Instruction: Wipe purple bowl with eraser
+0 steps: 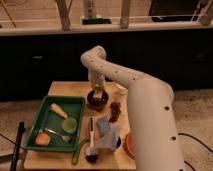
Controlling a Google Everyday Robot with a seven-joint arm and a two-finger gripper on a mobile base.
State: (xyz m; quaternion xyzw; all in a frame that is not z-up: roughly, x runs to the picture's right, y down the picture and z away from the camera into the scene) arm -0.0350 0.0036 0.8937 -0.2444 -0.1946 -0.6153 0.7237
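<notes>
The purple bowl (pixel 96 101) is a small dark round bowl on the wooden table (pixel 75 89), just right of the green tray. My gripper (pixel 97 92) reaches down from the white arm to above the bowl's opening. A small pale piece shows at the gripper's tip above the bowl; it looks like the eraser (pixel 97 93), partly hidden by the gripper.
A green tray (pixel 44 121) at the left holds a pale yellow wedge (pixel 58 110), a light-green bowl (pixel 69 124), a fork and an orange item. A brush (pixel 91 140), a blue-grey cloth (pixel 108 135), dark grapes (pixel 115 110) and an orange bowl (pixel 129 145) lie on the table.
</notes>
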